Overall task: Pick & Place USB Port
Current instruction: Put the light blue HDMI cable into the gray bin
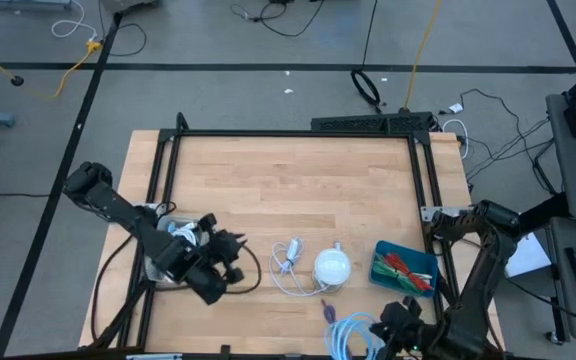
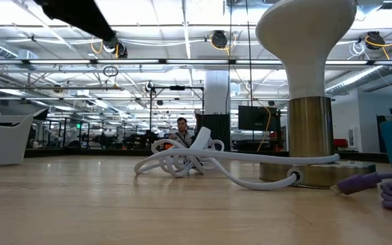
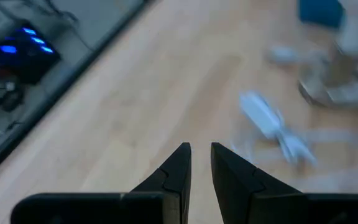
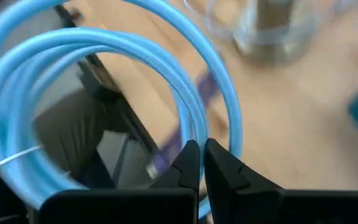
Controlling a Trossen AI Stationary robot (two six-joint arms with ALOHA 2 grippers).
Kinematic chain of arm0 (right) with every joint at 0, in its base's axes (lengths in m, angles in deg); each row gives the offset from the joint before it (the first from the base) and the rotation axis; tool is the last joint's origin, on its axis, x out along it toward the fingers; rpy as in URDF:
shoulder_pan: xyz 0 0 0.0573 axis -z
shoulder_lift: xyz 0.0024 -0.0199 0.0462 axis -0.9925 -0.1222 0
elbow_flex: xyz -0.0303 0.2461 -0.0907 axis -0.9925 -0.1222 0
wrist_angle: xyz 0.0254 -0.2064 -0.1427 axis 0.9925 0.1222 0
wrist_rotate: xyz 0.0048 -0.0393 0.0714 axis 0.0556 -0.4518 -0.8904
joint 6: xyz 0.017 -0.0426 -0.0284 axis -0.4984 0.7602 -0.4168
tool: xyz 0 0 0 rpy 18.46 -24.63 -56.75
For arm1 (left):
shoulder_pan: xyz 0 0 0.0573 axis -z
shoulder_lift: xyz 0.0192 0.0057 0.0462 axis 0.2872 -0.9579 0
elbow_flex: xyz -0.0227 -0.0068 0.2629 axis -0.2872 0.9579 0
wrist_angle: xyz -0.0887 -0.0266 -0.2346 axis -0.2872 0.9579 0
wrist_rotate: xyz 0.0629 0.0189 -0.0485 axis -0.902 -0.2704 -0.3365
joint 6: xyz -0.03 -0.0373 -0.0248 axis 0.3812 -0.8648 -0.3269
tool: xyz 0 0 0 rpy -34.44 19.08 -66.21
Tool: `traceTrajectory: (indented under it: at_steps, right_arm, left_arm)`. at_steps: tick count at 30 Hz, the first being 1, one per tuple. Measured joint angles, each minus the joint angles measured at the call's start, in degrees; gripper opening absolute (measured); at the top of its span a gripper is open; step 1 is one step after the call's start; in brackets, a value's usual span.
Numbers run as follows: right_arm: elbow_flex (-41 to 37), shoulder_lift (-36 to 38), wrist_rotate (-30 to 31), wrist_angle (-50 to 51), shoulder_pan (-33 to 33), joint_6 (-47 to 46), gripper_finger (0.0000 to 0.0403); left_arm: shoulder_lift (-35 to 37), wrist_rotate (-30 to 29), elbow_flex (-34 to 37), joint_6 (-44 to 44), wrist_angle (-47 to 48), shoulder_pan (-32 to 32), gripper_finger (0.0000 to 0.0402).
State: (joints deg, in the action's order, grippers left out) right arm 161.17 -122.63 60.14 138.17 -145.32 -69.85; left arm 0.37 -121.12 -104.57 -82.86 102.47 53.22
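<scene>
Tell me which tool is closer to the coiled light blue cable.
Right. The right tool is shut right at the coiled light blue cable near the table's front edge, while the left tool hovers well away on the table's left side, across the white cable.

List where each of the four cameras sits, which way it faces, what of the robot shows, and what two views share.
High: overhead, looking down; both arms, table.
Low: table height, looking level; an arm overhead.
Left wrist: on left gripper, facing white cable.
Right wrist: on right gripper, shut on blue cable.
Shared: lamp in high and low.
</scene>
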Motion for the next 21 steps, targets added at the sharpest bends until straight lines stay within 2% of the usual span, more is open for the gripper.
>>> traceTrajectory:
  at_steps: [6, 12, 15, 19, 21]
  right_arm:
    - [6.09, 0.00, 7.51, 4.28, 3.54, 14.91, 0.0001]
    - [11.16, 0.07, 19.03, 12.57, 8.89, 29.40, 0.0001]
    - [12.66, 0.07, 26.95, 16.94, 12.23, 34.01, 0.0001]
    - [13.31, 0.07, 37.34, 18.60, 18.05, 39.34, 0.0001]
    - [13.31, 0.07, 40.56, 16.84, 21.42, 43.93, 0.0000]
  left_arm:
    - [1.10, -10.07, 1.90, -2.79, -6.39, -0.53, 0.0067]
    - [4.08, -23.79, 1.96, -16.13, -4.20, 5.60, 0.0067]
    - [5.79, -30.86, 2.01, -21.21, -3.60, 9.68, 0.0067]
    - [10.31, -33.43, 2.01, -22.72, -3.44, 13.90, 0.0067]
    - [13.61, -30.55, 2.01, -22.98, -3.56, 14.74, 0.0067]
